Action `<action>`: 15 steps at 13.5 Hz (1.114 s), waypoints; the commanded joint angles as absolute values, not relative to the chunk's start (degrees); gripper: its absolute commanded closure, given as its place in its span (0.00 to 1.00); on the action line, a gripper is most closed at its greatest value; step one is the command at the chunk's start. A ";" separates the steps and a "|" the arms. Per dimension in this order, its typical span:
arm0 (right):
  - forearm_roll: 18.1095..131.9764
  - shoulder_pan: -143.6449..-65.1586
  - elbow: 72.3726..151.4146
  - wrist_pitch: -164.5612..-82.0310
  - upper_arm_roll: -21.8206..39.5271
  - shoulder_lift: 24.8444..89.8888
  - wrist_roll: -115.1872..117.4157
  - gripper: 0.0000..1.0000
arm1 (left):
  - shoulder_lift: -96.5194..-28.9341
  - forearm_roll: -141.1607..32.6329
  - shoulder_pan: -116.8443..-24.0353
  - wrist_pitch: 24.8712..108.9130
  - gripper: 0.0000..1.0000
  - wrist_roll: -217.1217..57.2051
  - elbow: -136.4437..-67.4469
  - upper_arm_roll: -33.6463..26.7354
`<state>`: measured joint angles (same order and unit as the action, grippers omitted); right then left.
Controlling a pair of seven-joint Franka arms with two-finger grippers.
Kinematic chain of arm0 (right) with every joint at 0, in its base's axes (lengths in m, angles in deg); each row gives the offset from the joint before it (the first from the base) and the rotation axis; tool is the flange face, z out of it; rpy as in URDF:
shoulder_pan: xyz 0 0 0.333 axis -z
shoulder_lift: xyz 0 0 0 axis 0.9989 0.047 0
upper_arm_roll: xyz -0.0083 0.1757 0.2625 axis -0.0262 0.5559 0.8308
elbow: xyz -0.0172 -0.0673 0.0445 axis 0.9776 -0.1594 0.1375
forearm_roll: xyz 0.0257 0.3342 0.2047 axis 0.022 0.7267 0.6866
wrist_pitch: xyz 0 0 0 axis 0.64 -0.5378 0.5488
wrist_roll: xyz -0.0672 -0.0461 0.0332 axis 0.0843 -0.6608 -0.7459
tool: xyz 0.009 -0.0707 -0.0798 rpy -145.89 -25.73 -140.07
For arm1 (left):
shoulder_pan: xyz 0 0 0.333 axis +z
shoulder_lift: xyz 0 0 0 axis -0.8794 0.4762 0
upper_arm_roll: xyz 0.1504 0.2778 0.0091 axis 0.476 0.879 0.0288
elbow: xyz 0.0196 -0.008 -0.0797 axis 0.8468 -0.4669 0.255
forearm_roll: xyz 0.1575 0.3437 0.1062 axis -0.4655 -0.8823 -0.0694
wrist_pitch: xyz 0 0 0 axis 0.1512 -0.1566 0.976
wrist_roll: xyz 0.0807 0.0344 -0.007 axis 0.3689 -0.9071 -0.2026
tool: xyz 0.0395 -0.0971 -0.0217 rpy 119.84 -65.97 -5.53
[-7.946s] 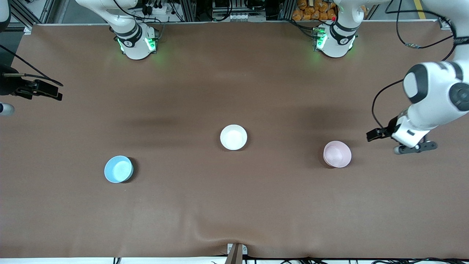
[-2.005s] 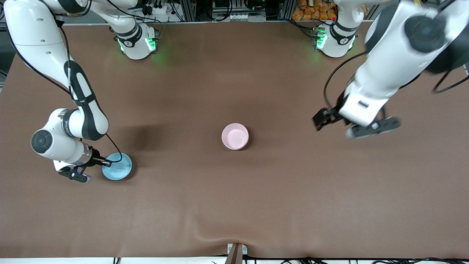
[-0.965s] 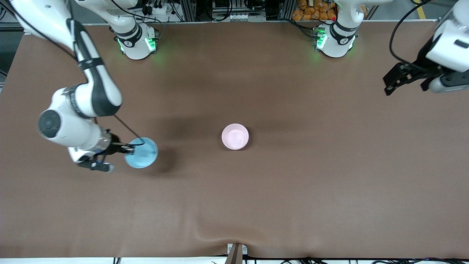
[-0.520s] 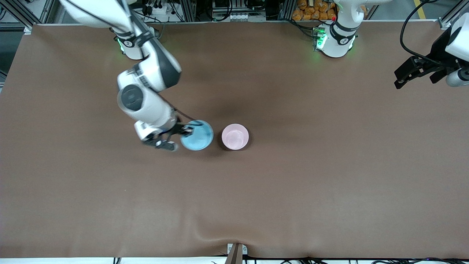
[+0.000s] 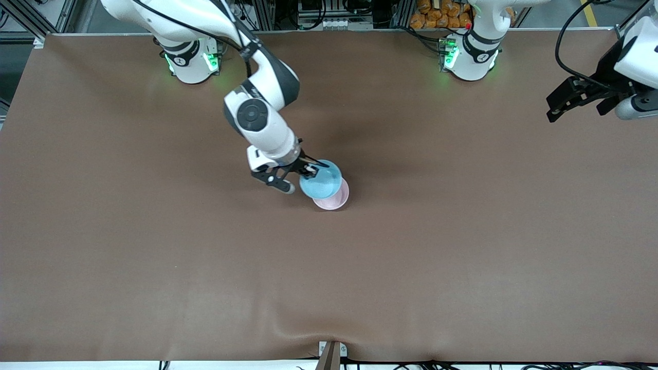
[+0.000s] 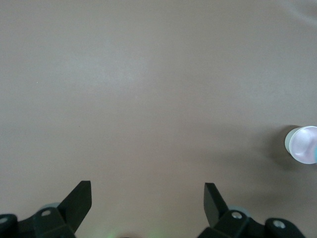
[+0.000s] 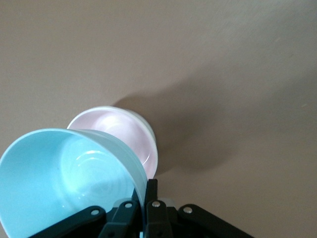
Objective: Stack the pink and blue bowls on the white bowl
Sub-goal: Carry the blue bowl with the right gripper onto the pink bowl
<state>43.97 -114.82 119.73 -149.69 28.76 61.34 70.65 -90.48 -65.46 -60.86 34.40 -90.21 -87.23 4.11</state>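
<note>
Frame centre: your right gripper [image 5: 307,168] pinches the blue bowl [image 5: 321,179] over the pink bowl [image 5: 334,199]. Upper right edge: your left gripper [image 5: 576,100] waits, fingers spread.

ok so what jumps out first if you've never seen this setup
The right gripper holds the blue bowl by its rim in the air, over the pink bowl mid-table. The pink bowl sits nested in the white bowl, whose rim shows in the right wrist view. The left gripper waits, open, over the left arm's end of the table.
</note>
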 commanded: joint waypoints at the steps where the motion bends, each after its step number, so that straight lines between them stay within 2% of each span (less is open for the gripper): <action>1: 44.17 -116.21 119.57 -151.90 28.10 62.73 71.80 1.00 | -91.86 -64.75 -60.69 32.97 0.00 -89.33 -88.19 3.36; 6: 40.05 -116.84 119.57 -152.52 27.57 63.43 71.71 1.00 | -91.69 -65.10 -60.51 32.26 0.00 -89.50 -88.10 2.21; 11: 40.04 -116.57 119.13 -156.82 27.57 65.71 71.71 1.00 | -91.42 -65.01 -60.42 32.35 0.00 -89.15 -88.10 2.13; 15: 39.95 -116.66 118.69 -157.18 27.57 66.77 71.71 1.00 | -90.99 -65.10 -60.25 32.96 0.00 -89.15 -88.01 2.13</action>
